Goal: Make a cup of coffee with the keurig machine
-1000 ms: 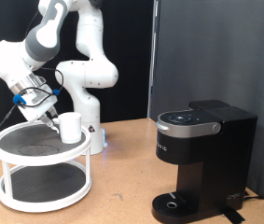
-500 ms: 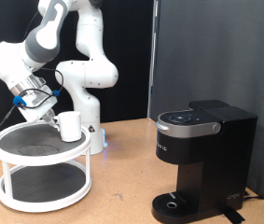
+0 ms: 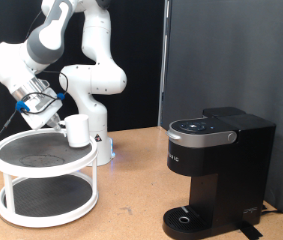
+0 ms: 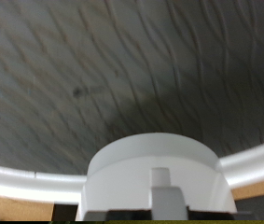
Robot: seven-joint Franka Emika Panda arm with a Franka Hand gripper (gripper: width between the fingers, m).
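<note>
Gripping the white mug (image 3: 77, 131) just above the two-tier round stand (image 3: 21, 186) at left, the gripper (image 3: 57, 118) is fetching it; carrying it right demands clearance toward the Keurig machine (image 3: 219, 172).

A two-tier round stand (image 3: 21, 205) sits at the table's (image 3: 131, 190) left end in the exterior view; the arm's base (image 3: 93, 130) rises just behind it, near the back edge. The cup (image 3: 77, 130) hangs just above the stand's top tier (image 3: 31, 152), over its right rim — the claw (image 3: 53, 118) sits at the cup's left side. The keurig machine (image 3: 216, 175) stands well apart, at the table's right front.
</note>
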